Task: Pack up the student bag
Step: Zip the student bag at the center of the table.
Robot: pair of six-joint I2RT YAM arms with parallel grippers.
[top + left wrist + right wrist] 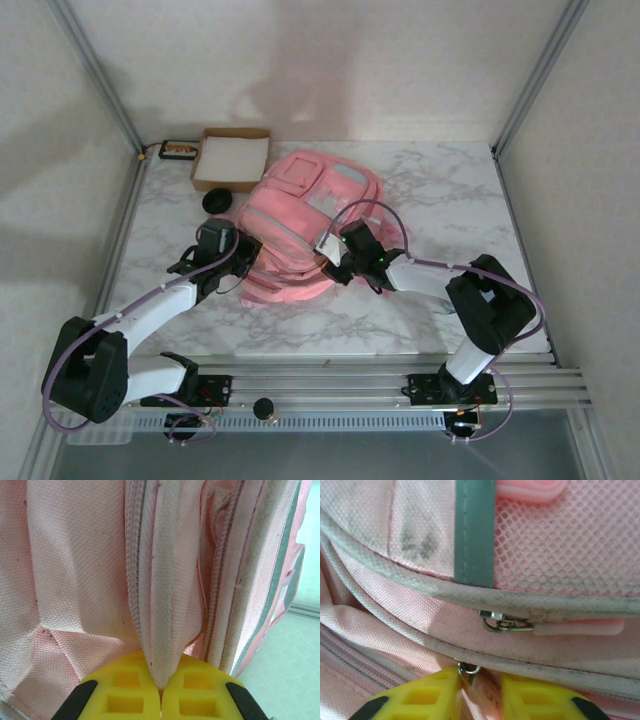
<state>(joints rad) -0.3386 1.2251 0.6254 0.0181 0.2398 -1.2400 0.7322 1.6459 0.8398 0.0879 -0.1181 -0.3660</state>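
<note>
Your bag (300, 215) lies just beside box (232, 158), at box's near-right corner. Your left gripper (160, 682) pinches zip-edge fold (162, 630) on bag's left side. Your right gripper (481, 680) is closing on zip pull (486, 696), farther from box.

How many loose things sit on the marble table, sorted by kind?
Bag: 1
Box: 1
Black disc: 1
Dark tray: 1
Total: 4
</note>
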